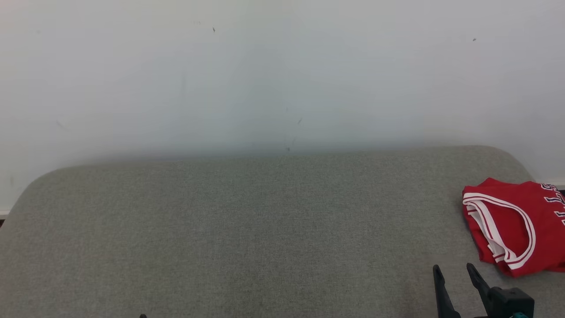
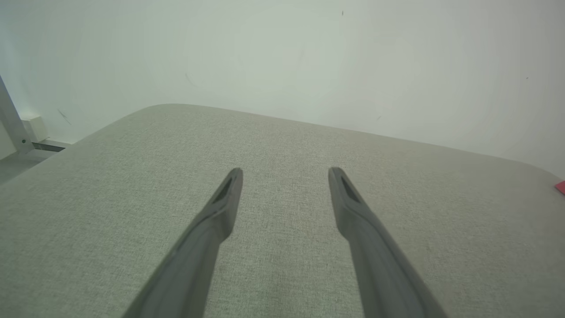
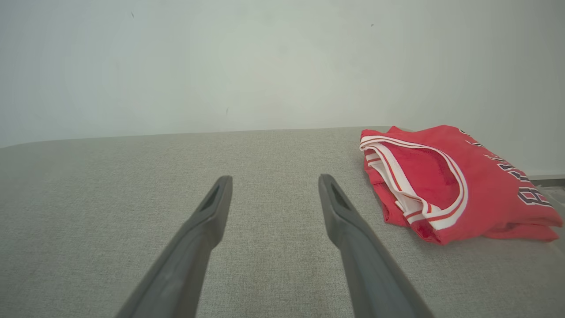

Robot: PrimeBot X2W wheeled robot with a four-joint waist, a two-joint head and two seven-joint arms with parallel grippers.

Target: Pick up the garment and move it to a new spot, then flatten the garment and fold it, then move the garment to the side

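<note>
The garment is a red jersey with white trim and dark lettering, lying folded at the right end of the grey fabric surface. In the right wrist view the garment lies ahead and to the right of my right gripper, which is open and empty. My right gripper shows at the lower right of the head view, just short of the jersey. Over bare fabric, my left gripper stands open with nothing between its fingers; a sliver of red garment peeks in at that view's right edge.
A pale wall rises behind the padded surface, whose far edge is rounded at both corners. A pale frame leg and a strip of floor appear beyond the surface's left end in the left wrist view.
</note>
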